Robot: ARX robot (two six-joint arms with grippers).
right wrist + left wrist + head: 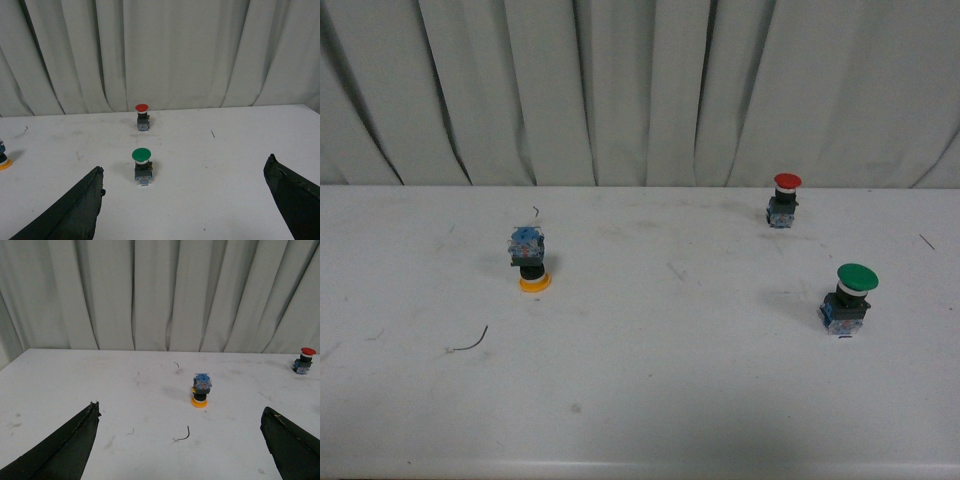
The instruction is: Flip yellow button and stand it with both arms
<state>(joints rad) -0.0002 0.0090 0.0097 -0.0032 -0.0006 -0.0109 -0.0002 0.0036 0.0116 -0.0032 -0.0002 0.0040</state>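
The yellow button [529,258] stands upside down on the white table [650,400], left of the middle, its yellow cap on the table and its blue base on top. It also shows in the left wrist view [201,389], and its cap edge shows in the right wrist view [4,163]. My left gripper [180,440] is open and empty, well short of the yellow button. My right gripper [182,200] is open and empty, short of the green button. Neither arm shows in the front view.
A green-capped button [849,297] stands upright at the right, also in the right wrist view [142,165]. A red-capped button [784,200] stands upright at the back right [142,116] [303,360]. A thin curved wire [470,343] lies front left [184,435]. A grey curtain [640,90] hangs behind.
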